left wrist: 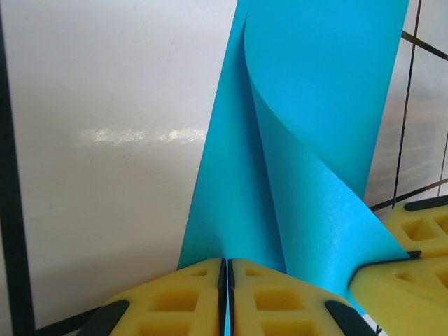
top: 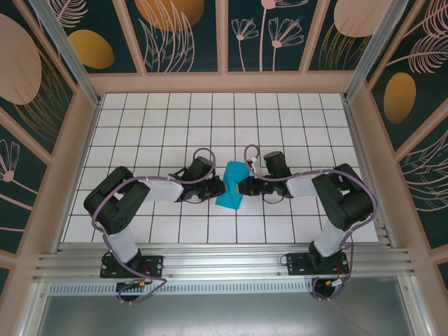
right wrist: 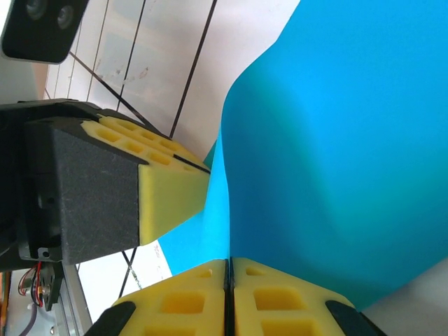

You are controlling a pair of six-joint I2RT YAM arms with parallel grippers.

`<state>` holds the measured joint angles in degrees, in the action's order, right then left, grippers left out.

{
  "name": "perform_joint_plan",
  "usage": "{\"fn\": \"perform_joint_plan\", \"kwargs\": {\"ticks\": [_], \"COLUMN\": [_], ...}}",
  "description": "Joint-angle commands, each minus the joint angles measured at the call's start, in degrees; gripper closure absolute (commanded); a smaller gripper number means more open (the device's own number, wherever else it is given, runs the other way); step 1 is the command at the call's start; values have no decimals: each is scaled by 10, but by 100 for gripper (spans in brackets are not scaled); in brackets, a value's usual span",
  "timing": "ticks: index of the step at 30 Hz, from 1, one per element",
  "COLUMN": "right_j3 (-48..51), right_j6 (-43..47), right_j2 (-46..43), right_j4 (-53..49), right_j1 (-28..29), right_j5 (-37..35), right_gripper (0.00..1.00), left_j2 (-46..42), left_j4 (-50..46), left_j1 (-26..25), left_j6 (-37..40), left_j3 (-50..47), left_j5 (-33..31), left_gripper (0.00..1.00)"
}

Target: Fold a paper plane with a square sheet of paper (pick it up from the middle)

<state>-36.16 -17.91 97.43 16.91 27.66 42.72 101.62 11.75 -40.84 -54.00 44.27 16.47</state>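
The teal-blue sheet of paper (top: pixel 232 184) lies on the tiles at the table's middle, its right part lifted, curled and partly folded between both grippers. My left gripper (top: pixel 218 187) is slightly open at its left edge; in the left wrist view the paper (left wrist: pixel 294 140) rises from between the yellow pads (left wrist: pixel 192 294) and curls over to the right. My right gripper (top: pixel 244 186) is shut on the right edge; in the right wrist view the sheet (right wrist: pixel 336 154) stands up from the closed pads (right wrist: pixel 280 301), and the left gripper's yellow fingers (right wrist: pixel 171 189) press against it from the left.
White tiled table (top: pixel 140 126) with dark grout lines, walled by a wooden frame with patterned panels (top: pixel 182 28). An aluminium rail (top: pixel 224 262) runs along the near edge by the arm bases. The two arms meet close together at the centre.
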Motion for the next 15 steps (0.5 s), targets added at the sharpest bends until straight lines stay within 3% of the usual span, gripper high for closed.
{"fn": "perform_joint_plan", "kwargs": {"ticks": [1, 9, 15], "right_j3": [-24, -42, -67], "right_j6": [42, 90, 118], "right_j2": [16, 3, 12], "right_j4": [-41, -108, -147], "right_j1": [-6, -11, -13], "right_j5": [23, 34, 2], "right_gripper": [90, 90, 90], "left_j2": [-3, -5, -3], "left_j4": [-36, -37, -34], "left_j1": [1, 1, 1], "left_j6": [15, 17, 18], "left_j3": [4, 3, 5], "left_j5": [-22, -23, -19], "left_gripper": [86, 86, 86]}}
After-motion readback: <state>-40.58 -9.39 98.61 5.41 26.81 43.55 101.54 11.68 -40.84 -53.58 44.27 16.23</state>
